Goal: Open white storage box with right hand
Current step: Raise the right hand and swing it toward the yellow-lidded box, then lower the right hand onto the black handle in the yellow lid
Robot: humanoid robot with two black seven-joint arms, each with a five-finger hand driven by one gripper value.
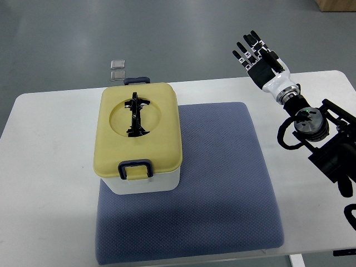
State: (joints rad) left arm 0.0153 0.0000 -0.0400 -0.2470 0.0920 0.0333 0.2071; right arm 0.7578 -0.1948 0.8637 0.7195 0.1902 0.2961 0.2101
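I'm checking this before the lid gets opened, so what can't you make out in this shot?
- Inside of the storage box: hidden by its closed yellow lid, top view.
- Two small items on the floor: too small to identify.
- Right hand: arm cut off at the right edge.
- Left arm: not in view.

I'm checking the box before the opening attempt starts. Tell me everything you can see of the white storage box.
The white storage box has a white plastic-looking body and a pale yellow lid, shut. A dark folded handle lies in the lid's round recess. Dark blue latches sit at the front and back edges. It stands upright on the blue-grey mat, at its left part. Nothing else touches it; the right hand hovers apart, fingers spread.
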